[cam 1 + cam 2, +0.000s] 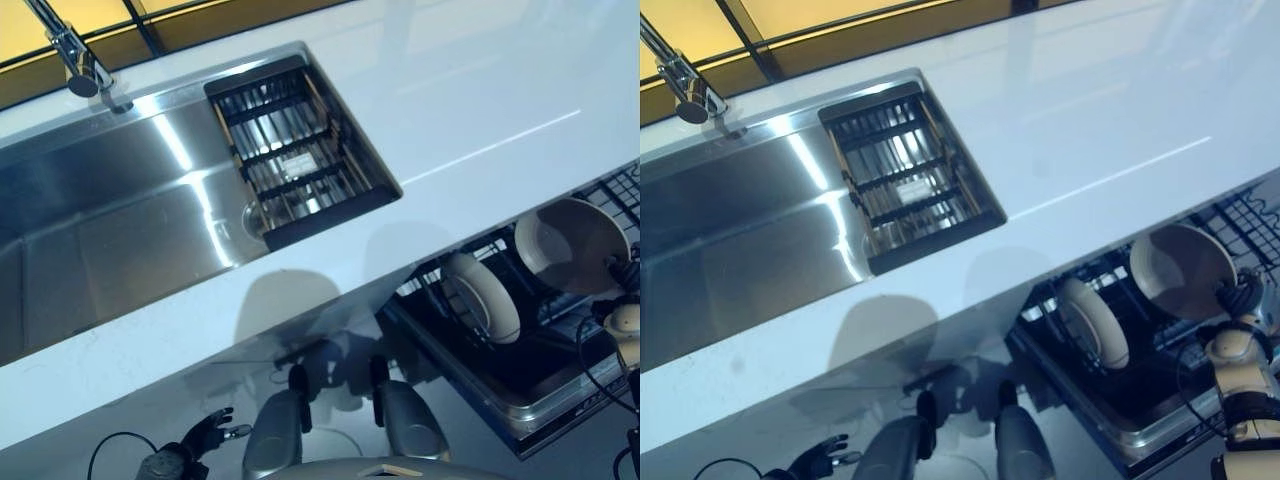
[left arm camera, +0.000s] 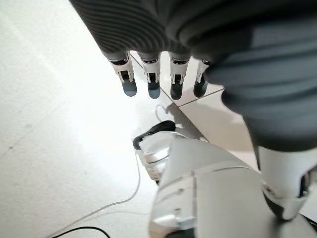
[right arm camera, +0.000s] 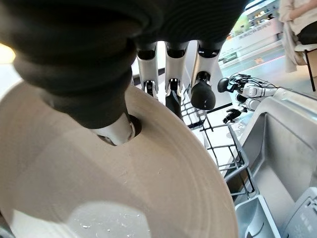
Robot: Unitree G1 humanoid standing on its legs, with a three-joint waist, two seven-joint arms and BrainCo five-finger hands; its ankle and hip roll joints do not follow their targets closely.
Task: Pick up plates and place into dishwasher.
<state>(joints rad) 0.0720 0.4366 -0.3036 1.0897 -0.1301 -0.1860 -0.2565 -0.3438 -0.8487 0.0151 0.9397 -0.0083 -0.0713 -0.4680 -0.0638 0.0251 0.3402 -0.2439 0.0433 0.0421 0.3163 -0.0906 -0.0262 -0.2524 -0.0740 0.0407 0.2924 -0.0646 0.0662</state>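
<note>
The right hand [image 1: 1238,296] pinched a beige round plate [image 1: 1181,270], fingers [image 3: 171,94] behind, thumb on its matte face, over the wire dishwasher rack [image 1: 480,330]; a second plate [image 1: 482,296] stood upright there; the left hand [image 1: 205,433] hung relaxed, holding nothing; above lay the glossy white worktop [image 1: 480,90] and a steel sink [image 1: 110,210].

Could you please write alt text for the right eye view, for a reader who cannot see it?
The right hand holds a beige plate over the open dishwasher rack, beside another plate standing in it. Above lie a white counter and steel sink.
</note>
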